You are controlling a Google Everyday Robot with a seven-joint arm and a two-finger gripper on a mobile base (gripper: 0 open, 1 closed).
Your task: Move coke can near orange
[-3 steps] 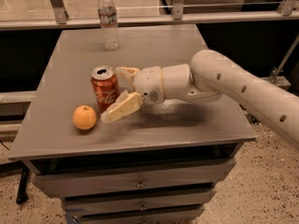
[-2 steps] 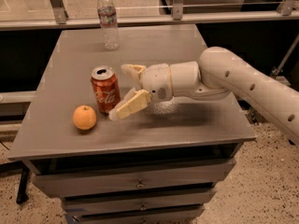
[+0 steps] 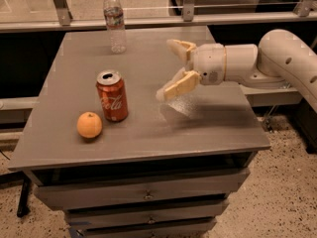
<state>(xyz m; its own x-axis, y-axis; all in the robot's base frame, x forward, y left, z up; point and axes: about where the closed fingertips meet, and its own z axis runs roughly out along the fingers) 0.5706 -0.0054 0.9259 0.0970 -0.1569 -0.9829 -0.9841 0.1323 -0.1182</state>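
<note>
The red coke can (image 3: 112, 95) stands upright on the grey table (image 3: 208, 128), left of centre. The orange (image 3: 89, 125) lies just to its front left, close beside it with a small gap. My gripper (image 3: 167, 68) is open and empty, held above the table to the right of the can and well apart from it, its two tan fingers (image 3: 177, 86) spread wide and pointing left. The white arm (image 3: 277, 58) comes in from the right.
A clear plastic water bottle (image 3: 115, 21) stands at the back of the table, left of centre. The table top sits on a drawer cabinet (image 3: 143, 195). A glass railing (image 3: 148, 4) runs behind the table.
My gripper has moved away from the can's side and pulled back to the right and upward. The can and the orange have stayed in place.
</note>
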